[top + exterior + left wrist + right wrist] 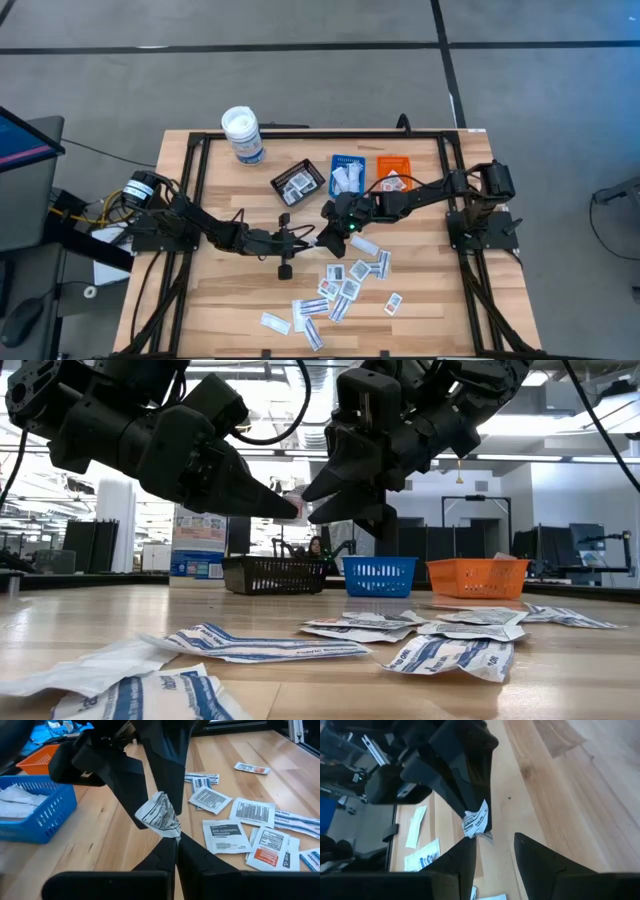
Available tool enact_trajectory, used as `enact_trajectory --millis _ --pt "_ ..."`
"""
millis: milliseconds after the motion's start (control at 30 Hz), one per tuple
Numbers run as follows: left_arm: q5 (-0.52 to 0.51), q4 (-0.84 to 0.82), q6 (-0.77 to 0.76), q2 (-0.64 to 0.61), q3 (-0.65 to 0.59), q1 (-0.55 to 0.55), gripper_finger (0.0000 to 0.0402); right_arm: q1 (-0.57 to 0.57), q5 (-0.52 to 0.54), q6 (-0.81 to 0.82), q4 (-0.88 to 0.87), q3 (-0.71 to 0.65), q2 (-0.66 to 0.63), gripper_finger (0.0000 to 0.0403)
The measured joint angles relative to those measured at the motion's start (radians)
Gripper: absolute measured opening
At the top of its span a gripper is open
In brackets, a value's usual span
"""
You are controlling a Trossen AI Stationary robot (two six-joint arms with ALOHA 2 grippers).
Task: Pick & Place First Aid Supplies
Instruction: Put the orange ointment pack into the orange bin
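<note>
The left gripper [175, 842] is clamped on a crumpled packet [159, 815], held above the table [230, 290]. The right gripper [492, 842] has fingers apart, tips beside the packet; contact is obscured. Loose packets [345, 285] lie below.

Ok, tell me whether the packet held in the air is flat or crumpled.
Crumpled. The packet is bunched and creased, pinched in the shut left hand; the packets lying on the table are flat.
</note>
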Motion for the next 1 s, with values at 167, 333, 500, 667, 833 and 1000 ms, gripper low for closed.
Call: enact_trajectory --millis 167,333,500,667,833,1000 --pt "-0.022 -0.003 0.0 0.0 0.0 0.004 0.001 -0.003 -0.037 0.007 0.052 0.0 0.0 0.0127" --pt "-0.022 -0.004 0.0 0.0 0.0 0.003 0.0007 0.005 -0.045 0.008 0.103 0.0 0.0 0.0127" --pt "-0.024 -0.002 0.0 0.0 0.0 0.004 0.001 0.005 -0.045 0.008 0.102 0.0 0.0 0.0127" --pt "-0.024 -0.002 0.0 0.0 0.0 0.003 0.0007 0.005 -0.044 -0.001 0.102 0.0 0.0 0.0122" --pt "-0.026 -0.001 0.0 0.0 0.0 0.003 0.001 0.004 -0.037 -0.039 0.1 0.0 0.0 0.0086" --pt "-0.026 -0.001 0.0 0.0 0.0 0.003 0.0011 0.004 -0.029 -0.081 0.101 0.0 0.0 0.0023"
